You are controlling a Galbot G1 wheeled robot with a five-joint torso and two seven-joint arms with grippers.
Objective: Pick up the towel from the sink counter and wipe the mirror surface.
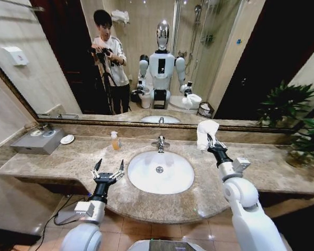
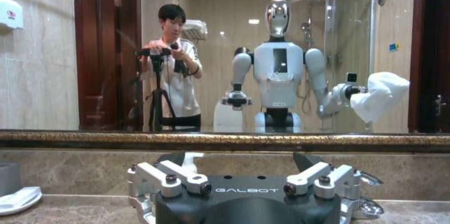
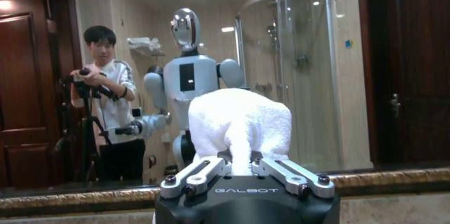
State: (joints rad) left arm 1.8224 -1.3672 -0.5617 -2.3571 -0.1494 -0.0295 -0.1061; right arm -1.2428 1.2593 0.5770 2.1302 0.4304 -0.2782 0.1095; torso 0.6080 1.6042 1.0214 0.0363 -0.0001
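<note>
Towel (image 1: 206, 133) was what my right claw (image 1: 212, 145) held, a bunched white wad pinched between the closed fingers and standing up above them, raised off the sink counter (image 1: 261, 167) toward the back edge. In the right wrist view the towel (image 3: 241, 126) rose straight out of the claw (image 3: 243, 174), in front of the mirror (image 3: 393, 76), but I could not tell whether cloth and glass touched. My left claw (image 1: 108, 170) hovered high over the counter's front, fingers spread wide and holding nothing, on the far side of the white basin (image 1: 159, 171) from my right claw. Beyond the left claw (image 2: 243, 174) in its wrist view ran the marble backsplash and then the mirror's dark gilt frame (image 2: 225, 138). Behind the basin stood the chrome faucet (image 1: 160, 143), between my two claws and farther back, with a small orange bottle (image 1: 114, 140) off to its left. Farthest of all was the mirror (image 1: 68, 63), running the counter's length just past my right claw.
</note>
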